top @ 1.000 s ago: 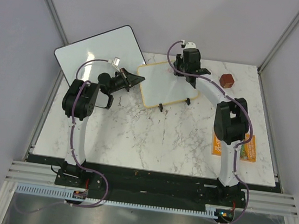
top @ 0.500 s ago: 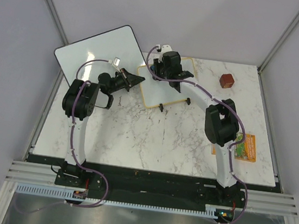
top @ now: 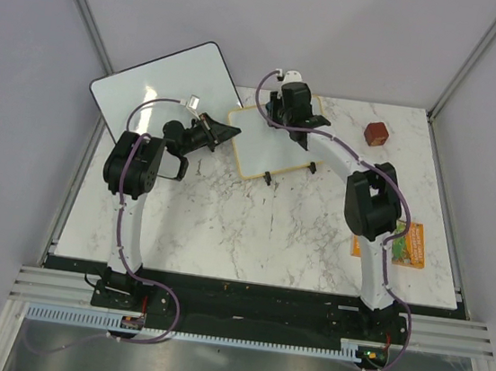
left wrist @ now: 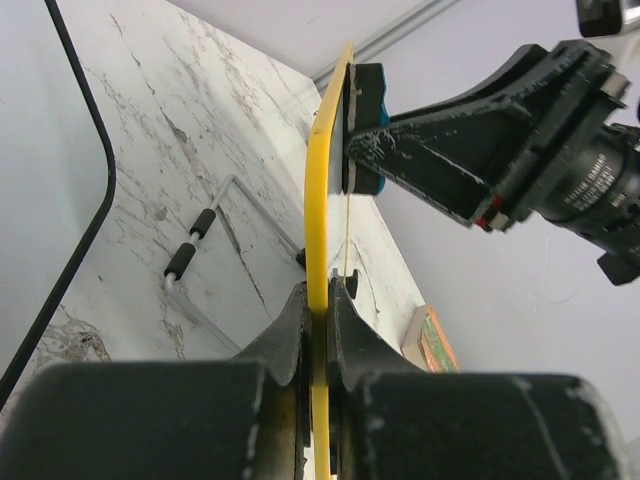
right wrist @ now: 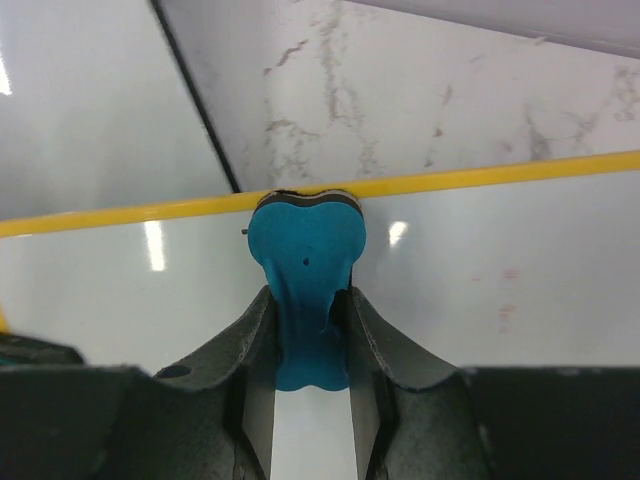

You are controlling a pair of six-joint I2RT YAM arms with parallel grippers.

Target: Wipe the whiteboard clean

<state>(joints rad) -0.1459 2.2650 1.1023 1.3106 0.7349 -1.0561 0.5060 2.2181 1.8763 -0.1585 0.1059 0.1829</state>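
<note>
A: Where is the small tan-framed whiteboard located?

B: It is set on the white marble worktop, far middle, on its small black feet. It is just beside the larger frameless white board with a thin black edge.

A: What is noted for the left pincer, and why?

B: It is clamped tight on the frame's left edge. The board is judged to be pinned this way so that it is not shoved along under the wiping.

A: And the right pincer?

B: It is closed around a blue plastic eraser with a dark pad, which is gripped by its narrow stem. The pad is pressed against the white surface near the far frame edge, presumably so that the face can be swept.

A: How far along is the task judged to be?

B: The surface is seen mostly clean. Faint reddish smudges are visible to the right in the right wrist view, so the task is judged late, with a pass needed there.

A: Is anything else noted?

B: A red-brown cube and a flat orange packet are seen well apart on the right, out of the wiping path.
</note>
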